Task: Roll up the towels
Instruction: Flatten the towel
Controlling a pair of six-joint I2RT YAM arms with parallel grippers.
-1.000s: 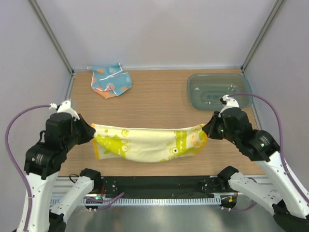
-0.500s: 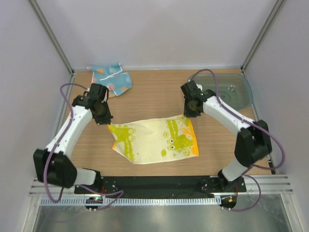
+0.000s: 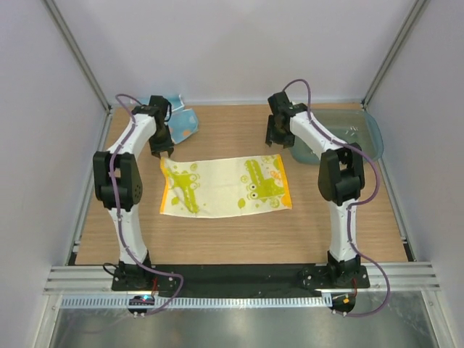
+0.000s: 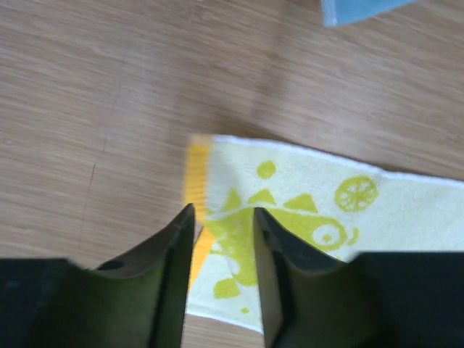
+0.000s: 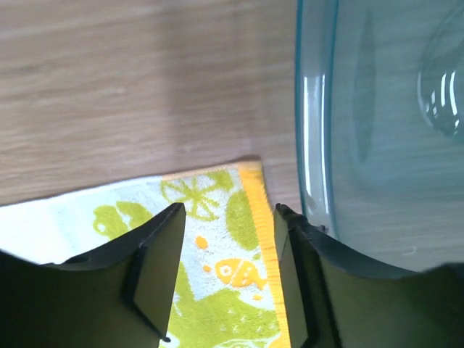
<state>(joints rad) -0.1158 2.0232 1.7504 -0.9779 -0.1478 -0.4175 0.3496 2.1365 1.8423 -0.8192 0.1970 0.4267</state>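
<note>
Overhead, 2 towels lie on the wooden table [image 3: 239,239]. The yellow towel [image 3: 225,187], printed with green cartoon figures and edged in orange, is spread flat at the middle. The blue towel [image 3: 183,125], with orange patches, sits crumpled at the far left corner. 1 clear teal container [image 3: 366,138] stands at the far right. The left gripper [image 3: 161,150] hangs just beyond the yellow towel's far left corner, and the right gripper [image 3: 274,138] hangs just beyond its far right corner. Both arms reach out long.

Next, the left wrist view: the left gripper [image 4: 223,212] has its 2 fingers [image 4: 174,268] parted a moderate way, with nothing held. The yellow towel [image 4: 326,217] lies on the wood below, its orange-edged corner just ahead of the tips. A bit of the blue towel [image 4: 355,9] shows at the top edge.

Last, the right wrist view: the right gripper [image 5: 228,212] is likewise parted and holds nothing. The yellow towel [image 5: 206,192] corner lies below its fingers [image 5: 156,268], just beside the container [image 5: 377,130] wall.
</note>
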